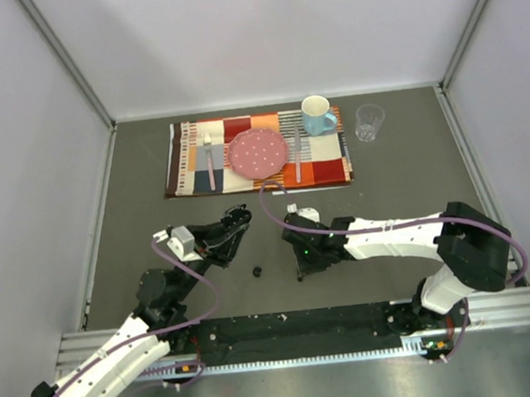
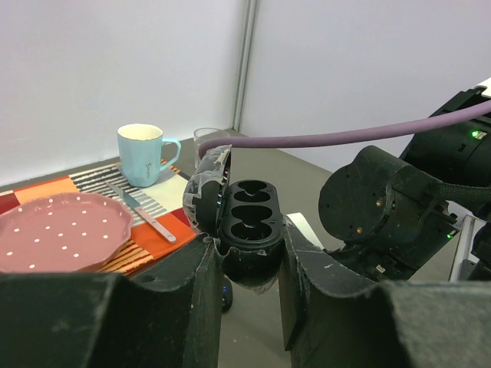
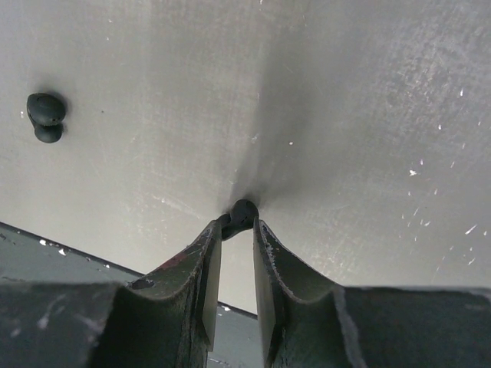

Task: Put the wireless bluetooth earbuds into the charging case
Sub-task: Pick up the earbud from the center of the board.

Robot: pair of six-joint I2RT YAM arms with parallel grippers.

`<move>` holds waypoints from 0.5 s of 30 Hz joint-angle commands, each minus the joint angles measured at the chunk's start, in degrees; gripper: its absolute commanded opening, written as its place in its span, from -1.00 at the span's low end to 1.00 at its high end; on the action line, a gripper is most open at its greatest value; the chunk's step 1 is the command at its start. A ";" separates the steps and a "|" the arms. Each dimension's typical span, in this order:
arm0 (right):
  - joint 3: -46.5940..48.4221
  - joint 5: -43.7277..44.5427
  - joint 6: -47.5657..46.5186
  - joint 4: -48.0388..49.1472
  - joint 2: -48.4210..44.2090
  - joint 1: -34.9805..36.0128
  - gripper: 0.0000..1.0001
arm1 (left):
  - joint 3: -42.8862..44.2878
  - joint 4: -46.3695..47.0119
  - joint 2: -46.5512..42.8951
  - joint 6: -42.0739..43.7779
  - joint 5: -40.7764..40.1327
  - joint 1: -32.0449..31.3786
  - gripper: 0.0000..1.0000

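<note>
My left gripper [image 2: 249, 264] is shut on the black charging case [image 2: 249, 222], held off the table with its lid open and both sockets showing empty; it also shows in the top view [image 1: 230, 228]. My right gripper [image 3: 236, 226] points down at the table and is part open around a tiny black earbud [image 3: 241, 215] on the table at its fingertips, not yet gripped; in the top view this gripper [image 1: 302, 268] is just right of table centre. A second black earbud [image 3: 46, 115] lies loose on the table to the left, also seen in the top view [image 1: 257, 272], between the two grippers.
At the back lies a striped placemat [image 1: 191, 163] with a pink dotted plate [image 1: 258, 152], a fork [image 1: 210, 162], a knife [image 1: 296, 153] and a light blue mug [image 1: 316, 116]. A clear glass [image 1: 368, 121] stands right of the mat. A metal rail [image 1: 297, 331] runs along the near edge.
</note>
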 commanded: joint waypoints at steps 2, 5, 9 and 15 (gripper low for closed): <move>0.97 1.65 0.52 -1.54 -0.34 0.41 -0.54 | -0.09 3.62 0.32 -0.40 -0.11 0.18 -1.00; 1.06 1.04 0.87 -1.54 0.19 0.49 -0.54 | -0.09 3.62 0.24 -0.40 -0.11 0.18 -1.00; 0.36 0.69 1.75 -1.54 -0.42 0.41 -0.56 | -0.17 3.44 0.24 -0.49 0.07 0.18 -1.00; -0.17 -1.42 2.89 -1.45 -0.78 0.41 -0.56 | -0.44 3.61 0.06 -0.58 -0.37 0.18 -1.00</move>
